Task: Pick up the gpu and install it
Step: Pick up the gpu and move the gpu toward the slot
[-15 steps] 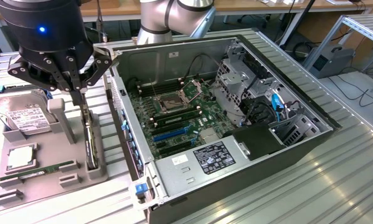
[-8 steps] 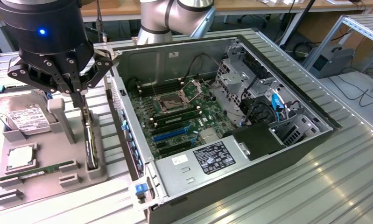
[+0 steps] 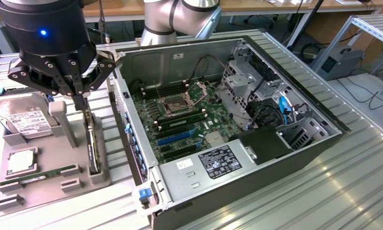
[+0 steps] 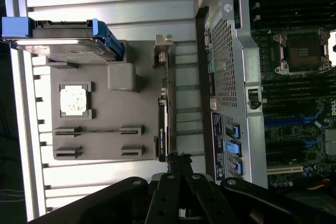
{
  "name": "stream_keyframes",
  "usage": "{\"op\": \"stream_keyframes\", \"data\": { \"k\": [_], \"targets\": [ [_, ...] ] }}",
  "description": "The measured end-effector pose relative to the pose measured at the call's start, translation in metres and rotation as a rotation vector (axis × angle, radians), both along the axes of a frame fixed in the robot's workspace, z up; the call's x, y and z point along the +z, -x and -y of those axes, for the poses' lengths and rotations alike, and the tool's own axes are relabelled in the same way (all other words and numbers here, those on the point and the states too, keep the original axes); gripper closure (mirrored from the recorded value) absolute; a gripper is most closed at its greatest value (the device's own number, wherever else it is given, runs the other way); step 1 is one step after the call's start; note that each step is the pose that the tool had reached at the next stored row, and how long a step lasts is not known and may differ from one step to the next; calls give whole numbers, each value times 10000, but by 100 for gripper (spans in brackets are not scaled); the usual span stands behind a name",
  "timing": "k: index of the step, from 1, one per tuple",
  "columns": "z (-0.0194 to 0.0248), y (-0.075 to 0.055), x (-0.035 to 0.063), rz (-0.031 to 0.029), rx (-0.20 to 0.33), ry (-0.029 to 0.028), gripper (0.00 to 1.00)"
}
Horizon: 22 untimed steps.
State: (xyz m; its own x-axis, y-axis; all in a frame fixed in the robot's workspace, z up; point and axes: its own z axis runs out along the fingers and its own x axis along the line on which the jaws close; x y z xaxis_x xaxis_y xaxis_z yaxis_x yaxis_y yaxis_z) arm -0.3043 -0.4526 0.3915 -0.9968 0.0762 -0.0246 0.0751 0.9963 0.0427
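**Item 1, gripper** [image 3: 84, 106]: black, on a Universal Robots arm [image 3: 178, 19]. It hangs over the grey holder [image 3: 44, 189], above the holder's side nearest the computer case. Fingers pressed together into one narrow point. The point hovers in the air above the gpu. The card's edge is not caught between the fingers.

**Item 2, gpu** [image 3: 93, 143]: thin card standing on its long edge in a slot of the holder, along the holder's side facing the case. In the wrist view its silver end bracket [image 4: 163, 45] is at the end away from the gripper.

**Item 3, grey holder:** flat moulded tray with slots and posts, lying on the ribbed metal desk [image 3: 332, 191].

**Item 4, hard drive** [image 3: 25, 117]: silver with a white label, in a blue frame, propped at the holder's end farthest from the memory stick.

**Item 5, processor chip** [image 3: 22, 163]: square and silver, in a recess near the holder's middle.

**Item 6, memory stick** [image 3: 38, 176]: narrow and green, lying in the holder's slots beside the chip.

**Item 7, computer case** [image 3: 306, 143]: on its side just beside the holder, panel off, motherboard exposed. The processor socket [image 3: 178, 101] is open.
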Motion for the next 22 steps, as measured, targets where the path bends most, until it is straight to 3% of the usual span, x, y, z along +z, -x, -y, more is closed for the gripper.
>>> {"op": "stream_keyframes", "data": {
  "k": [8, 10, 11, 12, 15, 16, 22],
  "targets": [
    [0, 0, 0, 0, 0, 0, 89],
    [0, 0, 0, 0, 0, 0, 83],
    [0, 0, 0, 0, 0, 0, 70],
    [0, 0, 0, 0, 0, 0, 64],
    [0, 0, 0, 1, 0, 0, 58],
    [0, 0, 0, 0, 0, 0, 52],
    [0, 0, -12, 1, 0, -1, 52]
  ]
}}
